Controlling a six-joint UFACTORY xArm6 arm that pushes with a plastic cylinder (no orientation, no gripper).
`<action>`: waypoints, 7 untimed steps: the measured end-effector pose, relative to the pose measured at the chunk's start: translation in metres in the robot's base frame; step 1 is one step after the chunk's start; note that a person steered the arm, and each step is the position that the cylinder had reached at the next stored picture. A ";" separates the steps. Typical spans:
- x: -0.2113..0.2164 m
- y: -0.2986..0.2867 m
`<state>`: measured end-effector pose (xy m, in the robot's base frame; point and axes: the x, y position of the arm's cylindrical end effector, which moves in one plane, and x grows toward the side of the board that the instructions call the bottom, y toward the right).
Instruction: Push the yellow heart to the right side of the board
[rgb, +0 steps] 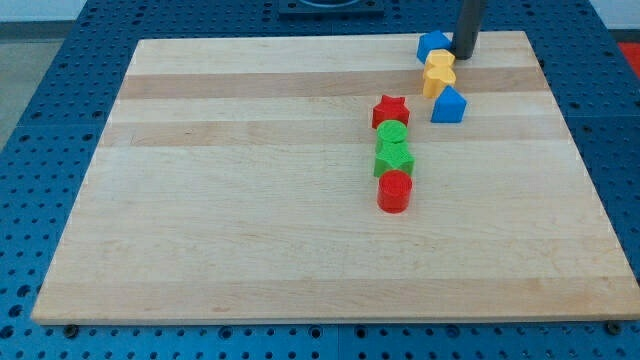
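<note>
Two yellow blocks sit touching near the view's top right. The upper one (441, 63) and the lower one (436, 83) are too small for me to tell which is the heart. My tip (463, 56) is at the board's top edge, just right of a blue block (432, 45) and close to the upper yellow block's upper right corner. I cannot tell if it touches either. A second blue block (449, 105) lies just below the yellow pair.
A column of blocks stands left of the yellow pair: a red star (390, 110), two green blocks (393, 133) (394, 159) and a red cylinder (395, 191). The wooden board (250, 200) lies on a blue perforated table.
</note>
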<state>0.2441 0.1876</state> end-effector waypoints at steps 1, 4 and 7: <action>0.017 0.000; 0.096 0.011; 0.236 0.001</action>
<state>0.4804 0.1885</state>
